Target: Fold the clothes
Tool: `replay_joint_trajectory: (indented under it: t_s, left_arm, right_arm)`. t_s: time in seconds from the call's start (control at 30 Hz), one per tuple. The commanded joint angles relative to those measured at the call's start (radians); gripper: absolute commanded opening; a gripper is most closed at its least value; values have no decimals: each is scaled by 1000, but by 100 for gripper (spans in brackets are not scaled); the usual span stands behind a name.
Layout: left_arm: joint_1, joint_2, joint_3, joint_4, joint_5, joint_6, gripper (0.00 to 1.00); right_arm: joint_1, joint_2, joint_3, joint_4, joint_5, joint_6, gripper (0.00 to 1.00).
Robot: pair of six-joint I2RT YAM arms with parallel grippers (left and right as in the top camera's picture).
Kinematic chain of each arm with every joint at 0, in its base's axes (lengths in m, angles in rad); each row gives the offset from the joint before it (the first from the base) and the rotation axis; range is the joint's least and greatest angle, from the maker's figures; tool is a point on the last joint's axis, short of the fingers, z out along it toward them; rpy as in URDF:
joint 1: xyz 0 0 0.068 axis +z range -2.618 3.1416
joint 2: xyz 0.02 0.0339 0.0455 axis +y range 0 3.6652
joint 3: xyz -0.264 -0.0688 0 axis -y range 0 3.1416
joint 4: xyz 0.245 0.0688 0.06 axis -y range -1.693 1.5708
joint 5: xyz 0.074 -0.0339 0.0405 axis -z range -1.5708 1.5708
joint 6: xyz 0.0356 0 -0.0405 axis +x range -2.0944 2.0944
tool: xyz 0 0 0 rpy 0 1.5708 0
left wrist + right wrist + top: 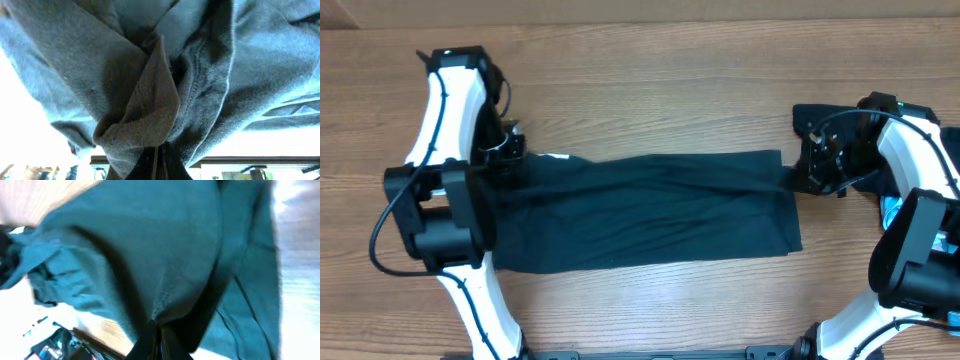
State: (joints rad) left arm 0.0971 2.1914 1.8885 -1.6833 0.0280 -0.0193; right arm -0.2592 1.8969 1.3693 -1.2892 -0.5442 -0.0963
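Observation:
The clothes in play are one dark navy T-shirt (650, 210), folded into a long band that runs left to right across the wooden table (650, 80). My left gripper (512, 160) is shut on its left end, and my right gripper (798, 176) is shut on its right end. The band lies mostly flat on the table between them, with its held ends lifted. In the left wrist view, bunched fabric with a stitched hem (150, 100) is pinched in the left gripper (160, 157). In the right wrist view, the cloth (165, 255) gathers into the shut right gripper (159, 332). No lettering shows.
Dark cloth (817, 118) lies under the right arm at the table's right side, and something light blue (890, 210) shows beside that arm. The arm bases stand at the front left (450, 230) and front right (910, 260).

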Motion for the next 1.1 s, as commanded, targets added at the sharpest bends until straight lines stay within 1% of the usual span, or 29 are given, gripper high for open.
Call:
replay_joint_trajectory:
  t_s: [0.0,0.2,0.23,0.27,0.3,0.33,0.37,0.4,0.43,0.47,0.53,0.57,0.6,0.63,0.67,0.7,0.73,0.77,0.8,0.83,0.87,0.9,0.93,0.97,1.0,1.03,1.07]
  left_arm:
    - [53,-36,-37,-5,-6,-14,4]
    - [61,-42,-41,-8,-6,-14,4]
    - [61,-46,-43,-8,-2,-14,4]
    - [61,-56,-48,-8,3,-14,6]
    - [61,-75,-56,-8,15,-10,13]
    - [61,-101,-61,-8,17,-10,18]
    - [61,-130,-61,-8,27,-10,28]
    - [61,-163,-61,-8,36,-10,31]
    - [61,-213,-61,-8,45,-10,38]
    - [61,-275,-61,-8,52,-6,40]
    - [61,-401,-61,-7,68,-2,40]
    - [61,-449,-61,-7,68,-3,41]
    - [61,-533,-61,-7,66,-3,42]
    - [61,-607,-61,-5,64,-3,52]
    - [61,-692,-61,-3,28,-36,64]
    - [61,-757,-75,11,-23,-86,73]
    - [61,-803,-98,32,-45,-130,81]
    - [61,-856,-160,71,-50,-188,86]
    - [61,-884,-227,112,-47,-215,91]
    - [61,-900,-330,170,-33,-234,90]
    - [61,-893,-440,245,12,-251,92]
    - [61,-871,-546,346,50,-277,93]
    - [61,-823,-645,475,49,-329,95]
    - [63,-764,-695,569,50,-344,96]
    - [63,-707,-710,619,60,-355,97]
    - [63,-606,-710,679,73,-342,93]
    - [63,-564,-710,707,77,-331,91]
  right_arm:
    - [3,-25,6,-3,143,94,4]
    - [3,-25,5,-30,165,94,5]
    - [3,-25,5,-32,171,94,7]
    - [4,-25,5,-34,175,94,17]
    - [4,-25,5,-33,174,94,36]
    - [4,-25,5,-33,173,94,36]
    - [3,-25,6,-33,173,103,36]
    - [3,-25,6,-33,161,105,36]
    - [1,-30,9,-32,124,104,39]
    - [1,-50,14,-33,83,83,39]
    - [1,-124,14,-26,-13,38,41]
    - [1,-167,14,-22,-50,32,44]
    - [1,-227,14,-14,-80,29,46]
    - [1,-287,14,-10,-91,21,49]
    - [1,-350,14,-6,-90,21,53]
    - [1,-405,14,-8,-90,26,60]
    - [1,-434,13,-11,-90,49,65]
    - [1,-452,13,-18,-89,56,71]
    - [1,-453,13,-26,-89,56,72]
    - [1,-447,9,-30,-89,56,73]
    - [1,-441,4,-31,-90,56,73]
    - [2,-436,2,-34,-90,55,73]
    - [2,-434,-3,-34,-90,56,73]
    - [2,-434,-4,-42,-90,56,73]
    - [2,-434,-4,-58,-89,55,73]
    - [2,-434,-4,-78,-86,55,73]
    - [2,-434,-4,-89,-86,55,73]
